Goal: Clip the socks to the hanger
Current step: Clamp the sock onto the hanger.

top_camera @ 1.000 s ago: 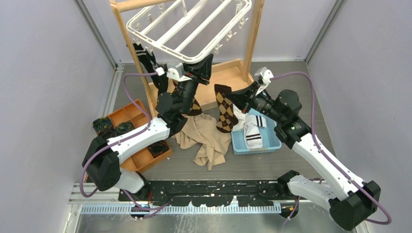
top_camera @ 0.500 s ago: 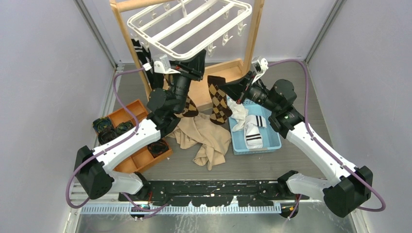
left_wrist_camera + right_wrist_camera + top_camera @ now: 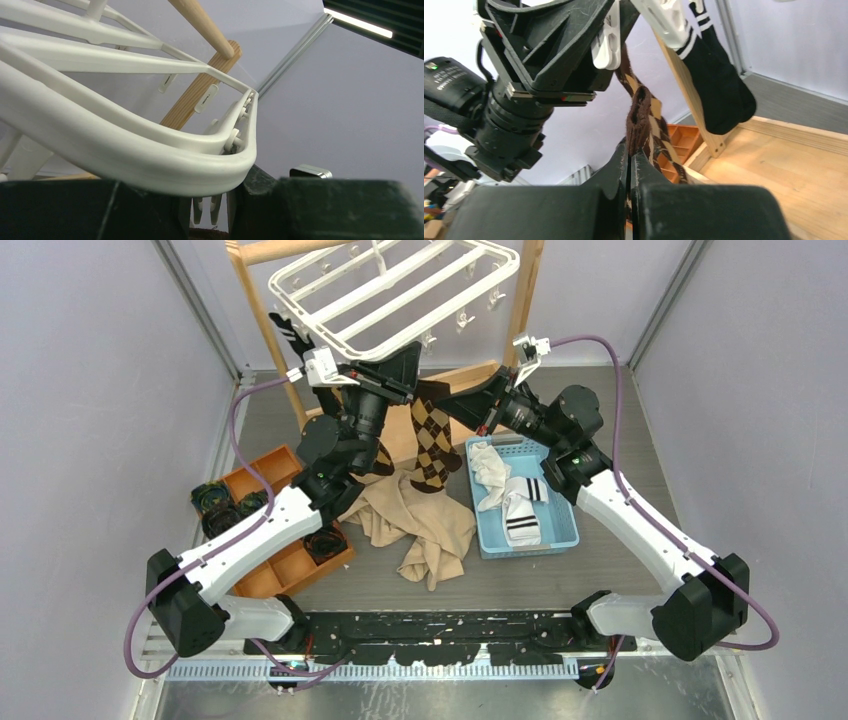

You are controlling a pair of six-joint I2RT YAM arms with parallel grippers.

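One white hanger (image 3: 468, 297) hangs on the wooden stand (image 3: 255, 320), with two black striped socks (image 3: 285, 335) clipped at its left corner. The left claw (image 3: 408, 358) grips the near rim. The right claw (image 3: 630, 150), closed, pinches one argyle sock (image 3: 432, 440) beside it. Two white socks (image 3: 515, 505) lie in one blue basket (image 3: 530, 548).

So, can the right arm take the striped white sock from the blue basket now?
Probably not: the right end effector is shut on the brown argyle sock, up by the hanger.
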